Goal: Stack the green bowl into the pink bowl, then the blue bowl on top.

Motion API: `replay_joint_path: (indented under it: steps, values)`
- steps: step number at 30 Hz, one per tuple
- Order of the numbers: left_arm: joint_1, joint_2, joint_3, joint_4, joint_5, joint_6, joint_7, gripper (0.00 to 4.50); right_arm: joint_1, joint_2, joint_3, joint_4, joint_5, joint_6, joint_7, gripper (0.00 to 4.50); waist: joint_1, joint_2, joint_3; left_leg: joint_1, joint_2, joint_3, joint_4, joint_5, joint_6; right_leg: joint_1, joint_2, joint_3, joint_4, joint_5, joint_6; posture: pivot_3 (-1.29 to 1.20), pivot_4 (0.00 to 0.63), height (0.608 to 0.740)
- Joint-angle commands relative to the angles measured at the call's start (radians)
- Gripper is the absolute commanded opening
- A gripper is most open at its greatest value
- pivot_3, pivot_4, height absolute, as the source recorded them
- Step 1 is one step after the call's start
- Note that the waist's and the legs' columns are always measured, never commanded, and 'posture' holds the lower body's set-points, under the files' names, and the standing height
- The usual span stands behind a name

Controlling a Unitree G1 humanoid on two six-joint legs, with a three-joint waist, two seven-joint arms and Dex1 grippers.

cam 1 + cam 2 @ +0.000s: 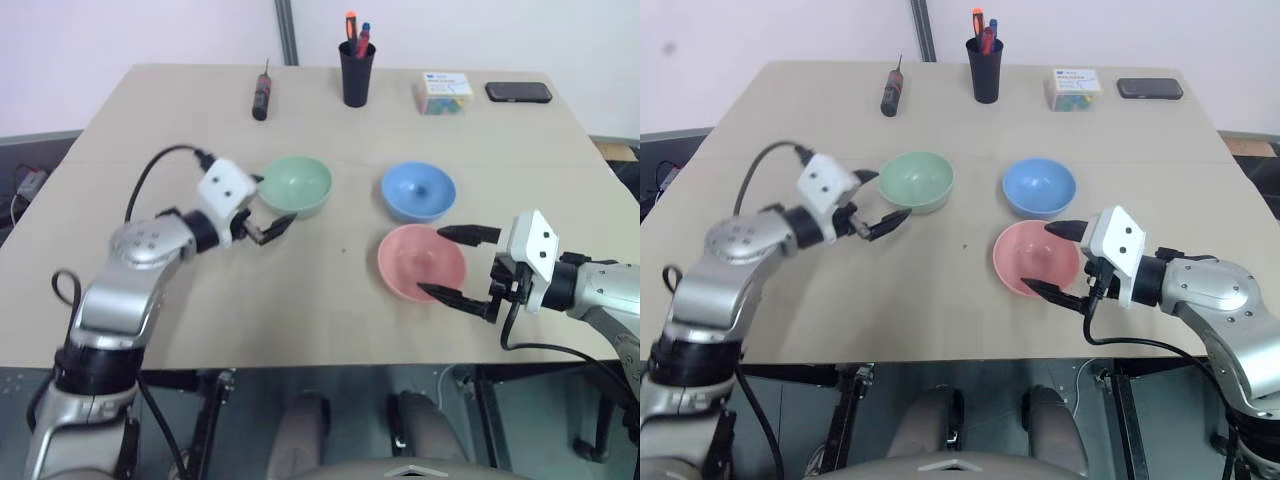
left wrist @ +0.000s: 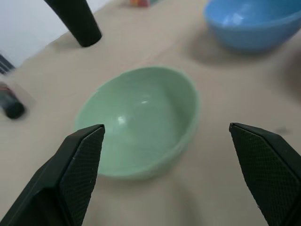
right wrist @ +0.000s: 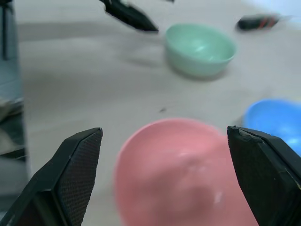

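The pink bowl (image 1: 405, 260) is at the table's front right, standing upright. My right gripper (image 1: 432, 262) is open, both fingers above the bowl's right part, not clamping it. The blue bowl (image 1: 418, 190) stands just behind the pink one. The green bowl (image 1: 297, 183) stands upright left of the blue one. My left gripper (image 1: 268, 205) is open at the green bowl's left side, and the left wrist view shows the green bowl (image 2: 141, 117) ahead between the spread fingertips. The right wrist view shows the pink bowl (image 3: 183, 174) close.
Along the table's far edge lie a screwdriver (image 1: 262, 95), a black cup of pens (image 1: 357, 72), a small box (image 1: 444, 92) and a black phone (image 1: 518, 92). Bare tabletop (image 1: 330, 290) lies between the two arms.
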Motion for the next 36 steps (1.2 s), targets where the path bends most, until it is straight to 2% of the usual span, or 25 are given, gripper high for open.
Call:
replay_joint_path:
  steps: [1, 4, 7, 10, 13, 14, 15, 16, 18, 22, 27, 33, 36]
  values:
    - [-0.078, -0.001, -0.116, 0.071, 0.105, -0.007, -0.049, 4.50, -0.029, 0.013, 0.023, 0.014, -0.043, -0.071, -0.036, 4.44, -0.006, 0.001, 0.000, 0.000, 0.000, 0.000, 0.000, 0.000, 0.000, 0.000, 0.000, 0.000, 0.000, 0.000, 0.000, 0.00, 0.150, 0.740]
    - [-0.142, -0.021, -0.217, 0.155, 0.172, -0.043, -0.115, 4.50, -0.047, 0.015, 0.046, 0.051, -0.073, -0.112, -0.043, 4.44, -0.008, 0.001, 0.000, -0.001, 0.000, 0.002, -0.001, 0.000, 0.000, -0.002, 0.001, 0.002, -0.001, 0.000, 0.000, 0.00, 0.150, 0.740]
    - [-0.159, -0.024, -0.255, 0.188, 0.192, -0.077, -0.178, 3.75, -0.052, 0.011, 0.041, 0.058, -0.073, -0.122, -0.045, 4.50, -0.006, 0.001, 0.000, -0.003, 0.000, 0.002, -0.001, 0.000, 0.000, -0.004, 0.001, 0.002, -0.001, 0.000, 0.000, 0.00, 0.150, 0.740]
    - [-0.177, -0.036, -0.265, 0.229, 0.209, -0.099, -0.208, 2.63, -0.041, -0.001, 0.027, 0.057, -0.076, -0.135, -0.047, 4.50, -0.004, 0.001, 0.000, -0.004, 0.001, 0.002, -0.001, 0.000, 0.000, -0.004, 0.001, 0.002, -0.002, 0.000, 0.000, 0.00, 0.150, 0.740]
    - [-0.199, -0.057, -0.258, 0.267, 0.219, -0.122, -0.222, 1.16, -0.028, -0.010, 0.009, 0.053, -0.075, -0.139, -0.055, 4.50, -0.002, 0.001, 0.000, -0.004, 0.000, 0.002, 0.000, 0.000, 0.000, -0.004, 0.001, 0.002, -0.001, 0.000, 0.000, 0.00, 0.150, 0.740]
    - [-0.206, -0.064, -0.253, 0.276, 0.219, -0.128, -0.225, 0.83, -0.025, -0.012, 0.005, 0.051, -0.076, -0.140, -0.059, 4.50, -0.001, 0.001, 0.000, -0.004, 0.000, 0.001, 0.000, 0.000, 0.000, -0.004, 0.001, 0.002, -0.001, 0.000, 0.000, 0.00, 0.150, 0.740]
    - [-0.211, -0.073, -0.246, 0.281, 0.214, -0.132, -0.229, 0.21, -0.020, -0.013, 0.001, 0.049, -0.076, -0.142, -0.063, 4.50, -0.002, 0.001, 0.000, -0.004, 0.000, 0.001, 0.000, 0.000, 0.000, -0.004, 0.001, 0.002, -0.001, 0.000, 0.000, 0.00, 0.150, 0.740]
    - [-0.216, -0.081, -0.237, 0.284, 0.206, -0.133, -0.233, 0.01, -0.016, -0.014, -0.002, 0.046, -0.076, -0.142, -0.066, 4.50, -0.002, 0.001, 0.000, -0.004, 0.000, 0.001, 0.000, 0.000, 0.000, -0.004, 0.001, 0.002, -0.001, 0.000, 0.000, 0.00, 0.150, 0.740]
    - [-0.217, -0.094, -0.216, 0.273, 0.179, -0.133, -0.253, 0.01, -0.002, -0.015, -0.013, 0.041, -0.076, -0.144, -0.073, 4.50, -0.002, 0.001, 0.000, -0.004, 0.000, 0.001, 0.000, 0.000, 0.000, -0.004, 0.001, 0.002, -0.001, 0.000, 0.000, 0.00, 0.150, 0.740]
    - [-0.194, -0.087, -0.176, 0.132, 0.049, -0.165, -0.393, 0.01, 0.081, -0.012, -0.084, 0.024, -0.070, -0.161, -0.088, 4.50, -0.002, 0.001, 0.001, -0.005, 0.001, 0.001, 0.000, 0.000, 0.000, -0.004, 0.001, 0.002, -0.001, 0.000, 0.000, 0.00, 0.150, 0.740]
    - [-0.204, -0.091, -0.189, 0.008, -0.056, -0.214, -0.541, 0.01, 0.269, -0.007, -0.226, -0.035, -0.060, -0.200, -0.073, 4.50, 0.003, 0.001, 0.000, -0.005, 0.000, 0.001, 0.001, 0.000, 0.000, -0.004, 0.000, 0.001, -0.002, 0.000, 0.000, 0.00, 0.150, 0.740]
    - [-0.279, -0.149, -0.262, 0.066, -0.061, -0.352, -0.687, 0.01, 0.614, 0.069, -0.498, -0.138, 0.023, -0.297, 0.026, 4.50, 0.009, 0.001, 0.000, -0.002, 0.000, 0.000, 0.001, 0.000, 0.000, 0.000, 0.001, 0.001, -0.001, 0.000, 0.000, 0.00, 0.150, 0.740]
    - [-0.319, -0.201, -0.290, 0.136, -0.047, -0.421, -0.719, 0.01, 0.724, 0.107, -0.584, -0.175, 0.068, -0.341, 0.056, 4.50, 0.003, 0.001, 0.000, 0.001, 0.000, 0.002, 0.001, 0.000, 0.000, 0.001, 0.001, 0.002, 0.000, 0.000, 0.000, 0.00, 0.150, 0.740]
